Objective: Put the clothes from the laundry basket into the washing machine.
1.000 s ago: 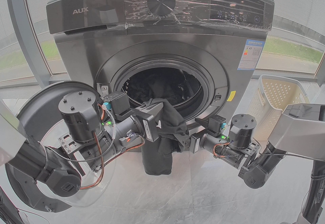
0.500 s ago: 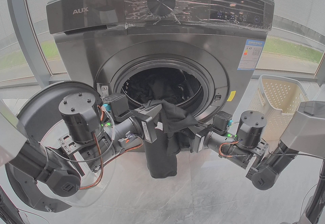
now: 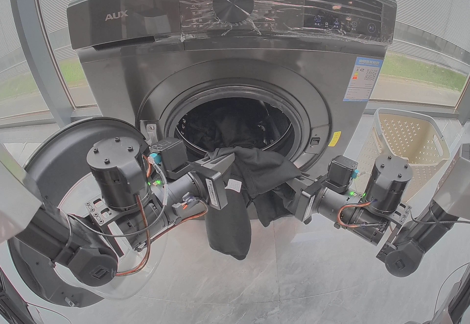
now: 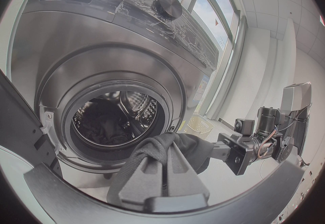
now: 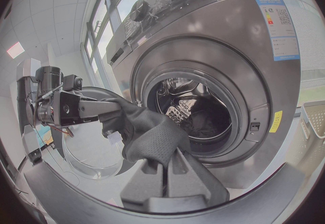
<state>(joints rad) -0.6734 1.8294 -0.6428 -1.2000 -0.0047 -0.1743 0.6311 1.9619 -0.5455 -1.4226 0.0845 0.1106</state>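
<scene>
Left end effector (image 3: 226,159) and right end effector (image 3: 295,184) clamped on black garment (image 3: 262,170) at washing machine (image 3: 122,80) mouth; may snag dangling tail on rim.

— What is the washer (image 3: 122,80) skin like?
— Smooth grey metal with a satin sheen. The panel lies under wrinkled clear film (image 3: 274,6), which is glossy. The drum (image 4: 135,99) is bright steel, embossed and punched.
— And the garment (image 3: 259,170)?
— Black cloth, matt, a fine mesh knit up close. It has a small white tag (image 3: 234,185).
— The door (image 3: 54,153)?
— Dark matt rim around a clear, glossy bowl.
— The left gripper (image 4: 167,153) and the right gripper (image 5: 168,167)?
— Both have matt grey plastic fingers, faintly grainy.
— Basket (image 3: 411,139)? Floor (image 3: 293,271)?
— The basket is cream plastic, smooth and perforated. The floor is polished grey stone-look tile that reflects light.
</scene>
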